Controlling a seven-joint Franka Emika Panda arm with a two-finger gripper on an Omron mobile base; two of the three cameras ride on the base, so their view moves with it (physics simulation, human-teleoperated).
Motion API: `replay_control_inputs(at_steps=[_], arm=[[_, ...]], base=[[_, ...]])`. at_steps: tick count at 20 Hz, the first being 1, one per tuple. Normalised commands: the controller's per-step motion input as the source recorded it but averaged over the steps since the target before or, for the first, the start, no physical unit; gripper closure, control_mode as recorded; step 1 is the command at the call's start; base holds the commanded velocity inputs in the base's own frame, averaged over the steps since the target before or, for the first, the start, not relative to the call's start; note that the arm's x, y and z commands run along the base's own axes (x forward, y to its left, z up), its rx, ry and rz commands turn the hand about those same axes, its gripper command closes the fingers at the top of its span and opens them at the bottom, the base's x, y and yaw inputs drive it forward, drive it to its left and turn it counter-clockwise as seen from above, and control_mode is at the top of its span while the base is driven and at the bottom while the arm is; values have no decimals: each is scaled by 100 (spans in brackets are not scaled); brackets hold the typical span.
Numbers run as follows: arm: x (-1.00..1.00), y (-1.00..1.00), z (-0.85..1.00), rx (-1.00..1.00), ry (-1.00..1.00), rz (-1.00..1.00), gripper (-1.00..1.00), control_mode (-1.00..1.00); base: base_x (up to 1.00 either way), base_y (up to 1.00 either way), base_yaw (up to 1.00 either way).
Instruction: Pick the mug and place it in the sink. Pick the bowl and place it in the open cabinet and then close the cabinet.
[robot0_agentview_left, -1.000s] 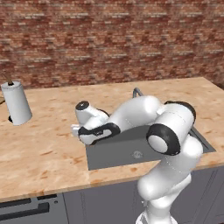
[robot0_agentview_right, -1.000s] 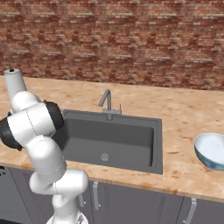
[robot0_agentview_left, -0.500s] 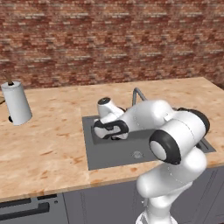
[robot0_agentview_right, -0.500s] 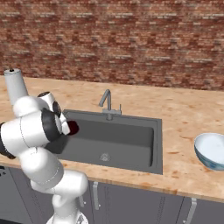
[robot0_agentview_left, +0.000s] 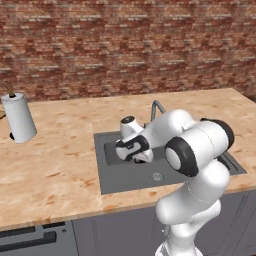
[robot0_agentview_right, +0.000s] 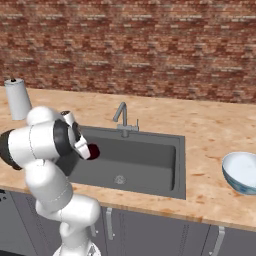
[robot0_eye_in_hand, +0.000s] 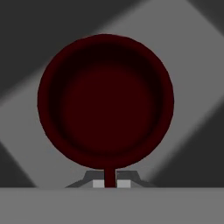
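I find the gripper (robot0_eye_in_hand: 105, 177) closed on the handle of the mug (robot0_eye_in_hand: 105, 101), which I hold over the left part of the sink (robot0_agentview_right: 165, 167), above the basin floor and not yet set down. From the right base view the mug (robot0_agentview_right: 93, 151) shows dark maroon just beside the arm's wrist. I judge the first placement near its end: lowering and release remain. The bowl (robot0_agentview_right: 241, 172) sits untouched on the counter (robot0_agentview_right: 210, 130) near its right edge, well apart from the sink. Shelving the bowl and shutting the cabinet are both outstanding.
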Motion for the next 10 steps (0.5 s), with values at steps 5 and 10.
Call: replay_control_inputs(at_steps=[5, 10], arm=[[3, -37, -38, 0, 5, -1, 100, -100], [8, -33, -46, 0, 1, 0, 100, -100]], base=[[0, 0, 0], [0, 0, 0]])
